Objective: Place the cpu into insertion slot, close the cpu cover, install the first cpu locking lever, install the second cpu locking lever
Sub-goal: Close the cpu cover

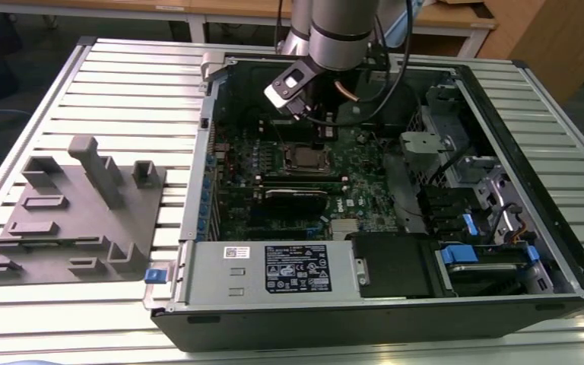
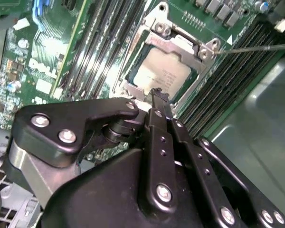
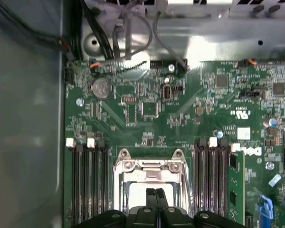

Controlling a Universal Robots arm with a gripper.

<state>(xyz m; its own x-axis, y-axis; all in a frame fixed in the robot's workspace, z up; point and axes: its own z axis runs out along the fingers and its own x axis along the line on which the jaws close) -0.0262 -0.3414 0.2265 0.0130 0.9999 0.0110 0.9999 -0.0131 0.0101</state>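
Jaws pressed together, the gripper point(image 2: 159, 97) hangs over the cpu point(image 2: 164, 76), flat and metal-top-up within the cpu cover point(image 2: 180, 45).

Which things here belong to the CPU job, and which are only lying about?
Belong to the job:
- cpu, sitting in the insertion slot
- cpu cover
- thin wire locking lever
- gripper, just above the socket

Only lying about:
- grey moulded fixture beside the case
- memory slots
- coin battery
- long black card

cpu point(image 2: 164, 76): one edge hidden behind gripper point(image 2: 156, 96) | cpu cover point(image 3: 149, 165): lower part behind gripper
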